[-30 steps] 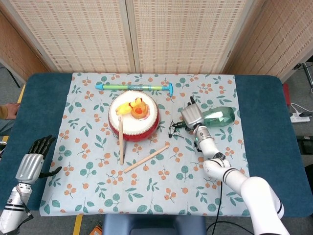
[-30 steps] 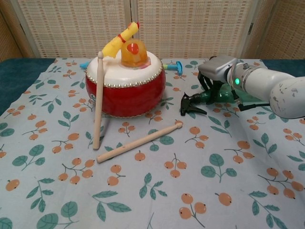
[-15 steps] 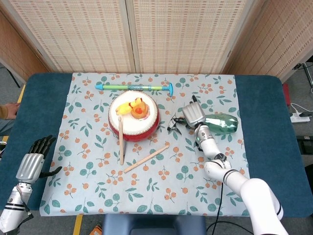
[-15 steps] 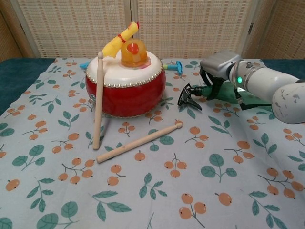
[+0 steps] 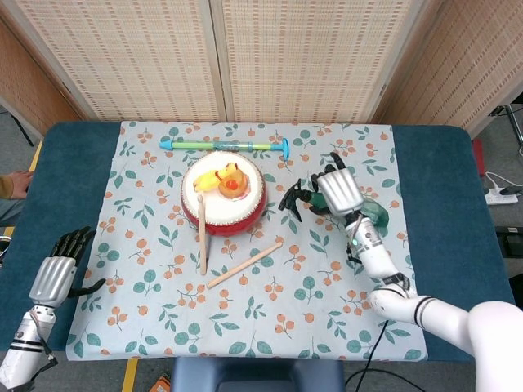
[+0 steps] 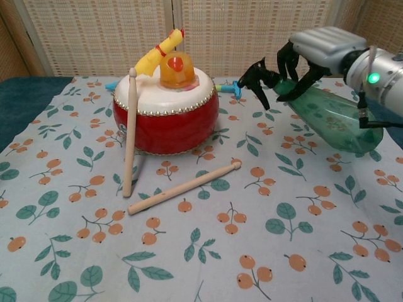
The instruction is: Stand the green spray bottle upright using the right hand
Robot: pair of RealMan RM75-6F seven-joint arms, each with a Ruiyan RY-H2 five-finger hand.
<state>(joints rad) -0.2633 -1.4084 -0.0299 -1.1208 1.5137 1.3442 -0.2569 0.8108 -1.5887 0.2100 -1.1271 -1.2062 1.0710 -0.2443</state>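
The green spray bottle (image 6: 327, 119) is lifted and tilted, its black trigger head (image 6: 258, 77) up and to the left, its base low near the cloth at the right. My right hand (image 6: 315, 53) grips it around the neck from above. In the head view the right hand (image 5: 339, 192) covers most of the bottle (image 5: 372, 208); the black nozzle (image 5: 292, 198) sticks out to the left. My left hand (image 5: 59, 271) rests at the table's left edge, fingers apart, holding nothing.
A red toy drum (image 6: 165, 113) with a yellow toy on top stands left of the bottle. Two wooden drumsticks (image 6: 186, 185) lie by it. A blue-green stick (image 5: 225, 145) lies behind the drum. The floral cloth (image 6: 252, 251) covers the table.
My right hand has raised the bottle's neck end off the cloth. The bottle went from lying flat to steeply tilted, nozzle up. The left hand has stayed put.
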